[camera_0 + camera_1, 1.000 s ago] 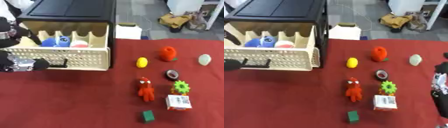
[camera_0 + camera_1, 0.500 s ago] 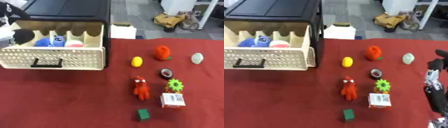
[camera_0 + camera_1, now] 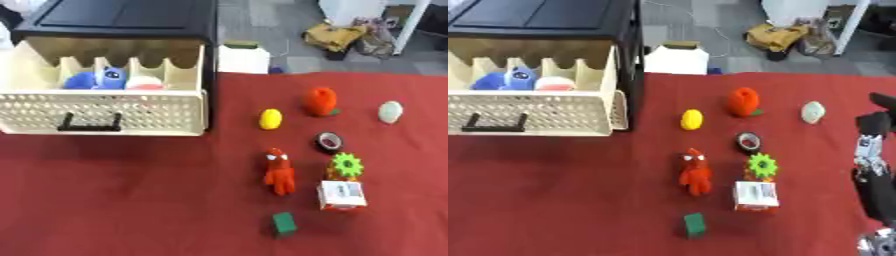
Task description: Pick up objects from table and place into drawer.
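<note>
The cream lattice drawer stands pulled out of a black cabinet at the left. In it lie a blue plush and a red-and-white thing. On the red cloth to its right lie a yellow lemon, an orange-red fruit, a pale egg shape, a black tape roll, a green gear, a red figure, a white box and a green cube. My right hand shows at the right edge, fingers up, holding nothing, apart from them. My left hand is out of view.
The table's far edge runs just behind the orange-red fruit. Beyond it on the floor stand a white box and a heap of yellowish clutter. Bare red cloth stretches in front of the drawer.
My left hand has left the drawer's front and gone out of view. My right hand has barely moved at the right edge. The camera has shifted a little.
</note>
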Available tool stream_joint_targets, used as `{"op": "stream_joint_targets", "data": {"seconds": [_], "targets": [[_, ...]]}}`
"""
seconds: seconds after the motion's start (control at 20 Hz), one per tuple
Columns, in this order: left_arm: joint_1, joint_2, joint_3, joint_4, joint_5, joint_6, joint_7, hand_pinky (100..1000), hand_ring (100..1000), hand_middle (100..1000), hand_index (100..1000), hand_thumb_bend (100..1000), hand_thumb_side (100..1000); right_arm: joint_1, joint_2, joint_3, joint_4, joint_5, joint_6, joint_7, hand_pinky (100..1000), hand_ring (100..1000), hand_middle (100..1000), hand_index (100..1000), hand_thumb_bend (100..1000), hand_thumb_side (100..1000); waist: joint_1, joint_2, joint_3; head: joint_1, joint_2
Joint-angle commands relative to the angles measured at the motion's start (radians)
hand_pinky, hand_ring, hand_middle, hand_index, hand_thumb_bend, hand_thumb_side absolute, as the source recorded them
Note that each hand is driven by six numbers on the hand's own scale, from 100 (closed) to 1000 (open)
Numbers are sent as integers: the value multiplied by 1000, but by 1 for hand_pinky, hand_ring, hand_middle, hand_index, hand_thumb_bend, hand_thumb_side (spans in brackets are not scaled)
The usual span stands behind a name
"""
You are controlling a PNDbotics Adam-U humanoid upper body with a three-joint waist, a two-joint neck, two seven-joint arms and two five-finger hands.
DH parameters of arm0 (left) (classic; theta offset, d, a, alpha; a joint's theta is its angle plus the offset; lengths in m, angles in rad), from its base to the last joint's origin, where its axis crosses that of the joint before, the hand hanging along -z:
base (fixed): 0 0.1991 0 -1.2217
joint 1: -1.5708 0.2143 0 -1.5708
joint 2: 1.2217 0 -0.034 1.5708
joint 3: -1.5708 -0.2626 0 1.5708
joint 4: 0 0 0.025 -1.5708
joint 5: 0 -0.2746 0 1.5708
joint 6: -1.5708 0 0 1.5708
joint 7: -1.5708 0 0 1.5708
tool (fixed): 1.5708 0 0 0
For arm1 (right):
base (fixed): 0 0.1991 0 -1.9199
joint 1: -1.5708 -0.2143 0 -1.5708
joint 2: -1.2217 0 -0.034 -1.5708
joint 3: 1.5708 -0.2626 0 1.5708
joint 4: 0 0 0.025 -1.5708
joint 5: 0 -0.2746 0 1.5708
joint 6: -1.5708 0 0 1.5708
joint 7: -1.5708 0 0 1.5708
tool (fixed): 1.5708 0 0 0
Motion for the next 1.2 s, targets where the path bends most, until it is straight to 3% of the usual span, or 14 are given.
{"op": "stream_joint_targets", "data": {"seconds": [0.05,0.2,0.55,0.85,0.95,1.2], "targets": [[-5,-7,19,-11,40,-6,140,100,100,100,807,530,1000,2,-48,3,-13,18,1,5,583,567,447,762,100,946,0,-20,-3,11,10],[6,-37,13,-11,41,-23,211,100,100,100,811,530,1000,13,-74,7,-13,34,9,10,594,576,453,768,150,1000,-1,-22,-5,17,12],[34,-132,9,-11,53,-115,309,100,100,100,839,478,1000,52,-165,25,-13,101,46,38,614,594,462,784,270,1000,-7,-27,-9,20,8],[62,-167,-1,-11,65,-237,295,100,100,100,826,336,1000,80,-246,45,-13,167,85,89,638,617,482,803,373,1000,-10,-29,-9,17,6],[71,-169,-1,-11,53,-266,279,168,100,100,840,324,1000,92,-279,45,-13,200,94,103,651,631,498,811,415,1000,-9,-30,-8,16,8],[91,-222,11,-11,46,-284,280,327,133,234,842,283,1000,114,-361,42,-13,267,101,159,690,669,536,825,502,1000,-9,-33,-6,11,8]]}}
